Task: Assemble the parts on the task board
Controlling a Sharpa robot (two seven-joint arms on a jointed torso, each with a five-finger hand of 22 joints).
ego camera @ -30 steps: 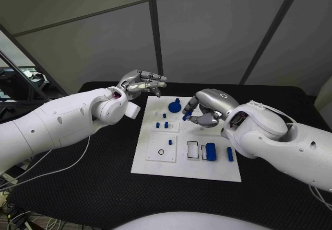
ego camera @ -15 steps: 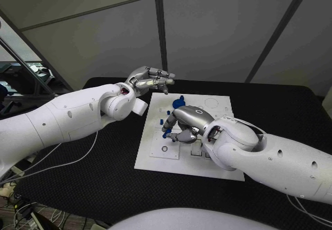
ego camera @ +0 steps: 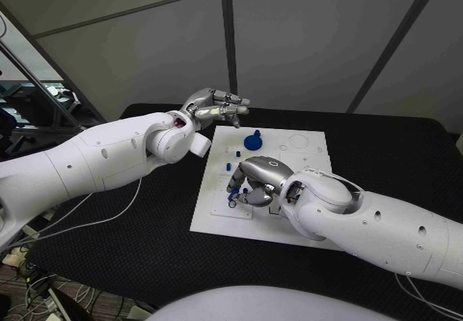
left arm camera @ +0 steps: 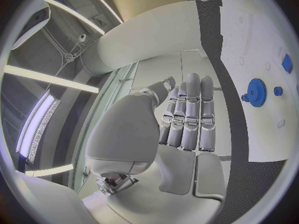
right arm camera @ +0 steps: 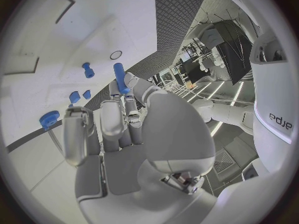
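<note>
Head view: compared with a second ago, the right robot hand has travelled from the board's far middle toward its near-left part and now hovers low over the task board. It carries a blue peg with it. The left robot hand has stayed raised beyond the board's far-left corner, at about 11 o'clock from the board's centre, its fingers curled in and holding nothing. A blue gear stands on the board's far part, and the black counter lies all round.

Left wrist view: the left robot hand shows its fingers side by side and bent inward, grasping nothing; the blue gear sits on the white board beyond them.

Right wrist view: the right robot hand pinches the blue peg at its lower end. The peg's long axis runs roughly in line with the fingers, and its free end points out toward the board, near a small ring marked on it.
</note>
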